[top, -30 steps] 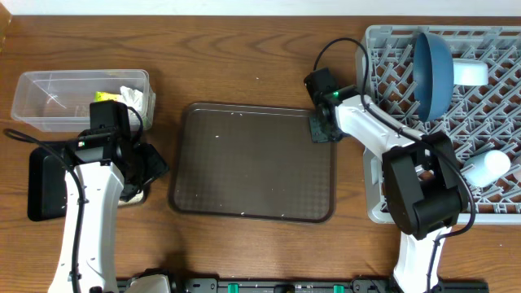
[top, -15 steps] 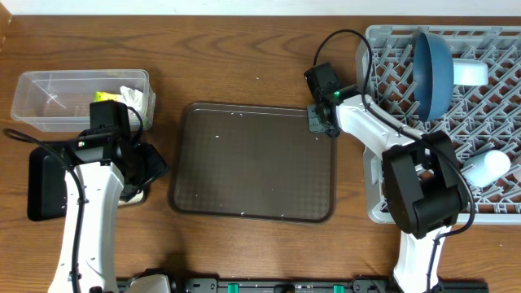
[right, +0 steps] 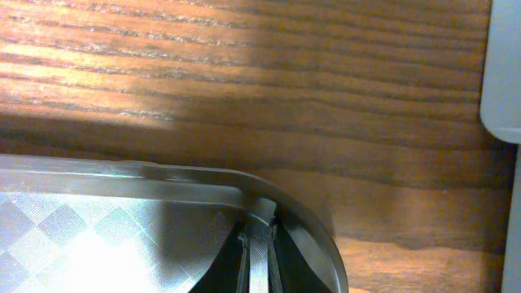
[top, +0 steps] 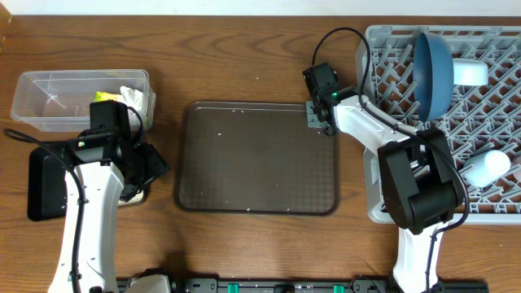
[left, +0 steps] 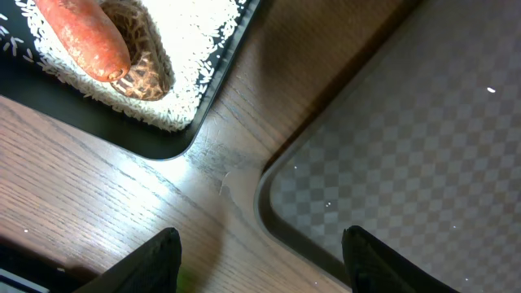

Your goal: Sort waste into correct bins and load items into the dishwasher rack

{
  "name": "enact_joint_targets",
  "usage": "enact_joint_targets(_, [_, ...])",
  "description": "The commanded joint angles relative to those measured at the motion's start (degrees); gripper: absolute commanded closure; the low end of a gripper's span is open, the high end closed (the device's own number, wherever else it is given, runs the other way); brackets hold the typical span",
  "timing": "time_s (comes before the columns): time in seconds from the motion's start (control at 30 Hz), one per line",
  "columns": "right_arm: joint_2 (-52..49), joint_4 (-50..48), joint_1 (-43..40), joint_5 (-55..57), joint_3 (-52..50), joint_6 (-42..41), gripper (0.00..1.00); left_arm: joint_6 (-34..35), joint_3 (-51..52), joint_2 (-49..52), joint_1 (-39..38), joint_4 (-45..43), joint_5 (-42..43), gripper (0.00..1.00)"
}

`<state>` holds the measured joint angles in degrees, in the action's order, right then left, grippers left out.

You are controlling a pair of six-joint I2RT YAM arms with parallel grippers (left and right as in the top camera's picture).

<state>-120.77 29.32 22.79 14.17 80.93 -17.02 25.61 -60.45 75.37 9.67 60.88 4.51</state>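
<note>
The clear tub (top: 49,102) holds the yellow-green wrapper (top: 104,96) and white paper (top: 134,98). The black tray (top: 45,183) holds the carrot (left: 81,37), the brownish scrap (left: 151,69) and rice (left: 199,61). My left gripper (left: 260,264) is open and empty over the table between the black tray and the brown serving tray (top: 256,159). My right gripper (right: 256,256) is shut on that tray's far right corner rim. The rack (top: 488,203) holds the dark blue plate-bowl (top: 431,69), a light blue vessel (top: 472,73) and the white cup (top: 486,168). Chopsticks are not in view.
The brown serving tray carries only a few rice grains. The rack's grey edge (right: 505,73) lies just right of my right gripper. A strip of bare wooden table runs along the far side.
My right gripper has moved toward the far side with the brown tray's corner in it, and the tray has turned from tilted to square. The left arm has not moved.
</note>
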Motion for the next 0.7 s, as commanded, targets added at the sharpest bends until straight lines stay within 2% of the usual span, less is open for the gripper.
enact_joint_targets(0.0, [-2.1,0.0,-2.2,2.3,-0.3,-0.7,0.93,-0.5,0.3,0.2,-0.1,0.1,-0.7,0.36])
enact_joint_targets(0.23, [0.8,3.7,-1.7,-4.8,1.2,3.7,0.89,-1.0,0.3,0.2,-0.1,-0.1,-0.6,0.32])
enact_joint_targets(0.37, [7.3,9.6,-1.8,-5.9,3.4,3.8,0.83,-5.7,-1.0,0.2,-1.0,-1.2,0.1,0.32])
enact_joint_targets(0.4, [9.7,10.4,-2.0,-5.9,3.5,3.8,0.76,-7.4,-1.7,0.2,-1.8,-1.4,1.6,0.31])
enact_joint_targets(0.47, [13.9,11.2,-2.6,-7.4,3.5,3.8,0.57,-11.1,-3.2,0.2,-4.0,-1.8,4.5,0.26])
enact_joint_targets(0.57, [19.6,12.5,-4.5,-11.6,3.5,4.2,0.32,-14.3,-4.7,0.2,-8.3,-2.3,5.4,0.20])
enact_joint_targets(0.67, [24.2,14.7,-8.2,-17.5,3.5,4.3,0.20,-16.7,-5.0,0.7,-12.1,-1.3,5.3,0.14])
